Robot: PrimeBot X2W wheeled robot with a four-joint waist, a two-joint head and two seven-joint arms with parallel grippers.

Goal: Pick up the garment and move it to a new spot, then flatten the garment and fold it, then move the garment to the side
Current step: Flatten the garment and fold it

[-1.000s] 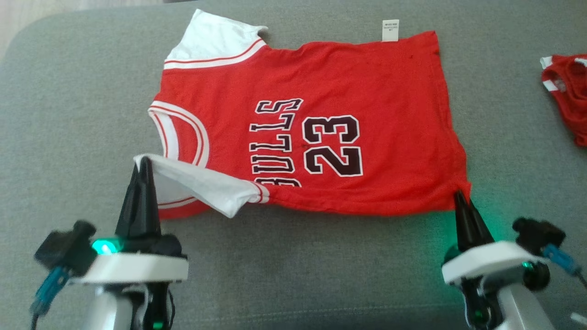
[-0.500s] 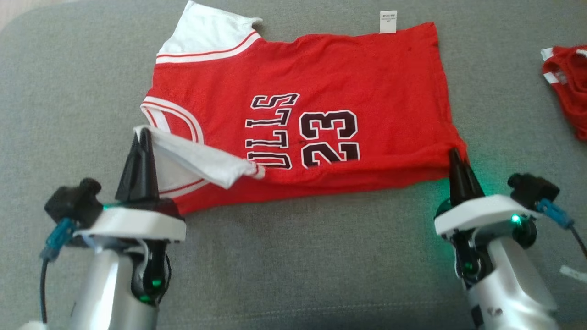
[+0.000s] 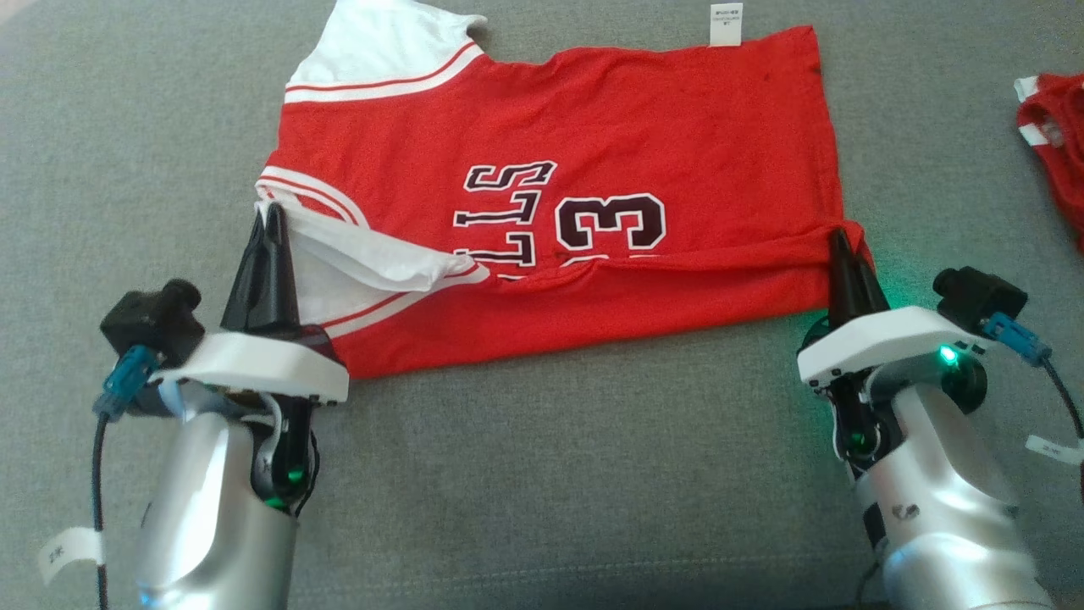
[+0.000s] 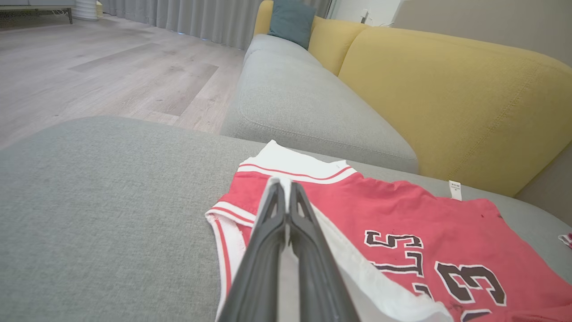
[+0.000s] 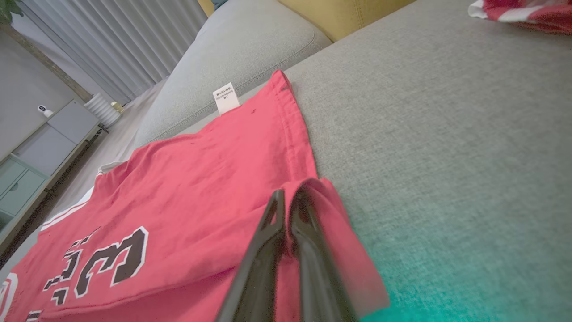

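Observation:
The garment (image 3: 593,127) is a red jersey with white sleeves and black "23" lettering, spread sideways on a grey cushion. Its near edge is lifted and rolled back over the print. My left gripper (image 3: 269,213) is shut on the white sleeve (image 3: 373,258) at the garment's near left corner; in the left wrist view the fingers (image 4: 286,188) pinch white cloth above the garment (image 4: 402,214). At the near right, my right gripper (image 3: 838,237) is shut on the red hem corner, and its wrist view shows the fingers (image 5: 286,197) wrapped by a red fold of the garment (image 5: 214,170).
A second red and white garment (image 3: 1054,144) lies at the far right of the grey cushion (image 3: 542,474), also seen as red cloth (image 5: 523,11) in the right wrist view. A yellow sofa back (image 4: 447,89) and wooden floor (image 4: 89,67) lie beyond.
Both grippers have carried the garment's near edge away from me, folding it over the lettering; the lower part of "23" and "BULLS" is now covered.

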